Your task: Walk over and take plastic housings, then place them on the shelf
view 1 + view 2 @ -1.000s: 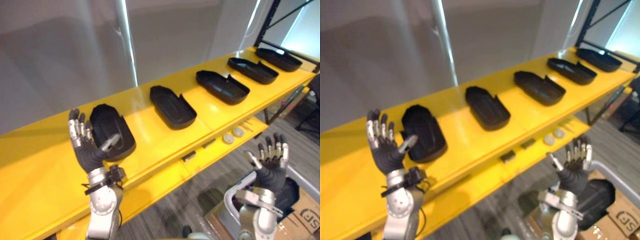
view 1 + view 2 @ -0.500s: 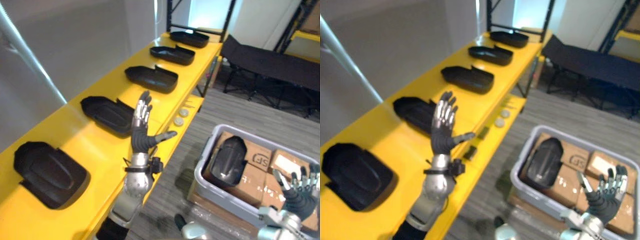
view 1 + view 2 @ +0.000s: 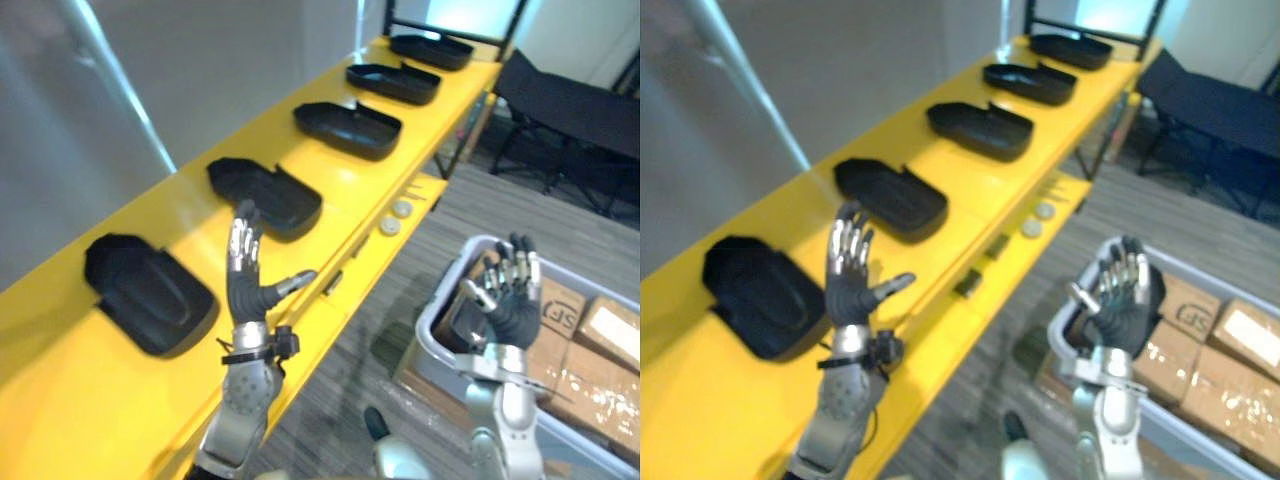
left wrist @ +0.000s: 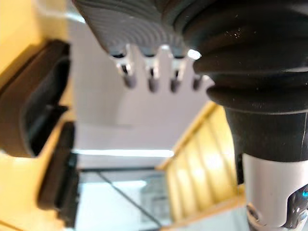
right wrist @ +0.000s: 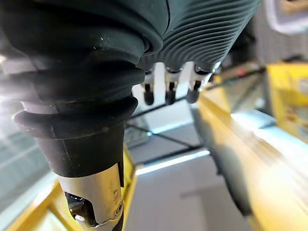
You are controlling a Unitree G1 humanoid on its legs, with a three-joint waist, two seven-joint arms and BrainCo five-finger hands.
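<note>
The left hand (image 3: 245, 278) is raised with its palm turned inward, fingers straight and pointing up, thumb spread out to the side, and it holds nothing. It stands just in front of the yellow shelf (image 3: 95, 395). Five black plastic housings lie in a row on the shelf, hollow side up and apart from one another. The nearest housing (image 3: 150, 290) lies just to the left of this hand. The second housing (image 3: 265, 195) lies just beyond its fingertips. The third housing (image 3: 347, 128), fourth housing (image 3: 393, 80) and fifth housing (image 3: 432, 50) run on well past the hand toward the far end of the shelf. In the left wrist view the fingers (image 4: 151, 77) show straight, with two of the housings past them.

On the lower shelf board (image 3: 370, 265), to the right of the left hand's thumb, lie two small round discs (image 3: 396, 217).

The right hand (image 3: 510, 295) is also raised and empty, with its fingers loosely extended upward and a little bent and the thumb held apart. It hangs over the near corner of a grey tub (image 3: 436, 306) on the floor. A dark housing (image 3: 458, 318) lies in the tub just beside the wrist, partly hidden by the hand. Cardboard boxes (image 3: 610, 330) fill the tub to the right of this hand. Beyond the hand stands a black cot (image 3: 570, 105).
</note>
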